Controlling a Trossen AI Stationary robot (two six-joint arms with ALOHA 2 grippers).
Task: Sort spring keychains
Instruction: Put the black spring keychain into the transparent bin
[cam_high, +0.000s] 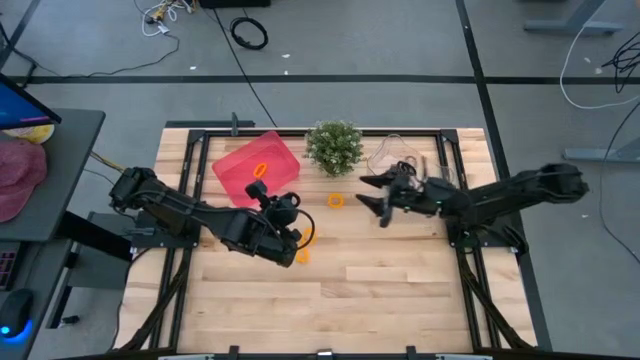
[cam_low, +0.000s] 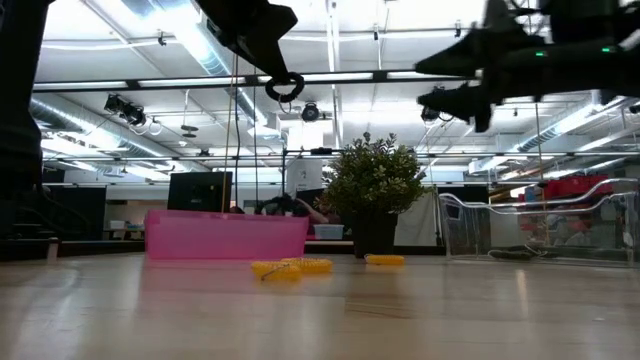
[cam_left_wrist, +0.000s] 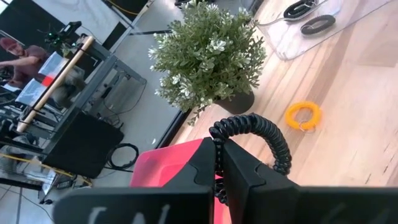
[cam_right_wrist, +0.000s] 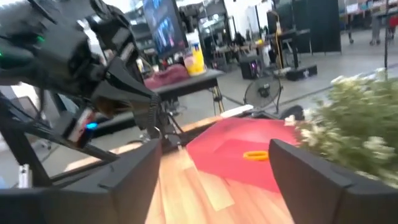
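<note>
My left gripper (cam_high: 268, 198) hangs above the table by the pink tray (cam_high: 258, 168), shut on a black spring keychain (cam_left_wrist: 261, 134). One orange keychain (cam_right_wrist: 255, 155) lies in the pink tray. Others lie on the wood: one (cam_high: 335, 201) in front of the potted plant (cam_high: 335, 147), and more (cam_high: 302, 240) near my left arm. Black keychains (cam_left_wrist: 317, 25) lie in the clear tray (cam_high: 400, 160). My right gripper (cam_high: 368, 194) hovers open in front of the clear tray, pointing level toward the table's left, with nothing between its fingers. My left gripper pinches the black keychain's coil at one spot (cam_left_wrist: 217, 134) between its two fingertips. The rest of the loop arcs out past the fingertips. In the low view the loop (cam_low: 285, 88) hangs below the fingers, lifted well clear of the table.
The plant stands between the two trays at the far edge. The arms' black frames run along the table's left and right sides. Bare wood fills the near half of the table. A person sits in the room beyond the table's far side.
</note>
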